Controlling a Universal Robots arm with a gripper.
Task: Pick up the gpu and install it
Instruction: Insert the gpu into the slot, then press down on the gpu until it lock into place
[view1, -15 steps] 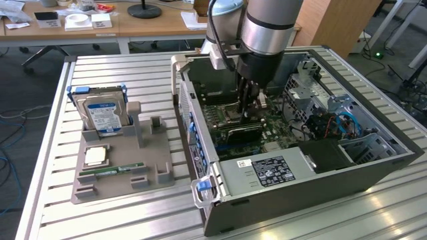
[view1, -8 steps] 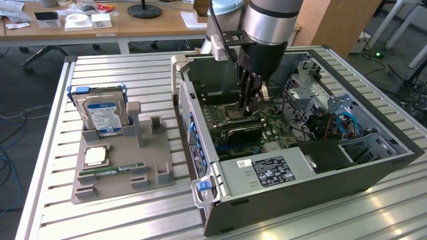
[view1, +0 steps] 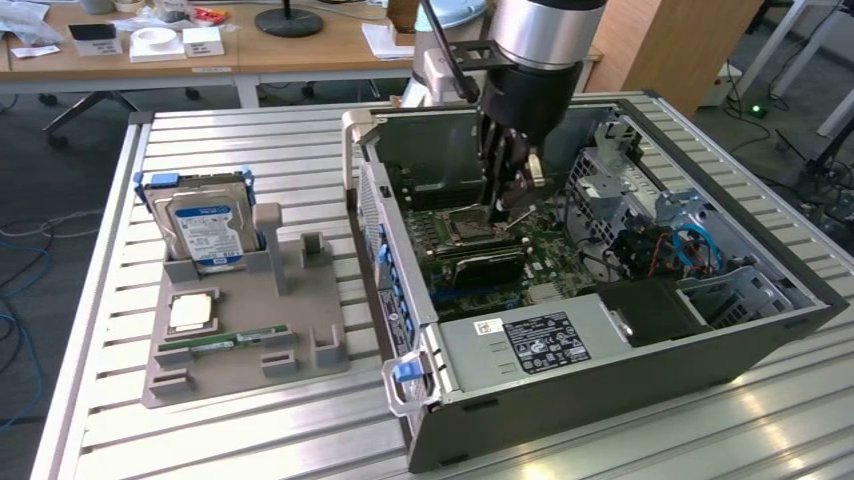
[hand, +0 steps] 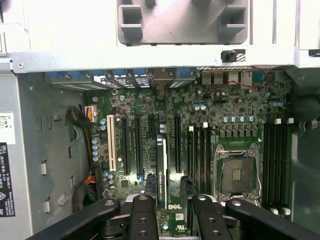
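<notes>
Gripper inside PC case, fingers clamped on gpu; card held edge-on, long axis parallel w/ motherboard slots, seated in one of them.

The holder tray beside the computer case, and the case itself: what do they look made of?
The holder tray looks like matte grey plastic, possibly printed: dull, uniform colour, blocky moulded slots. The computer case looks like sheet metal, bare grey inside with punched holes and folded edges, darker outside; any coating is unclear.

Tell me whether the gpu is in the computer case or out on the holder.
In the case: the gpu stands on edge on the motherboard, between the claw's fingers.
</notes>
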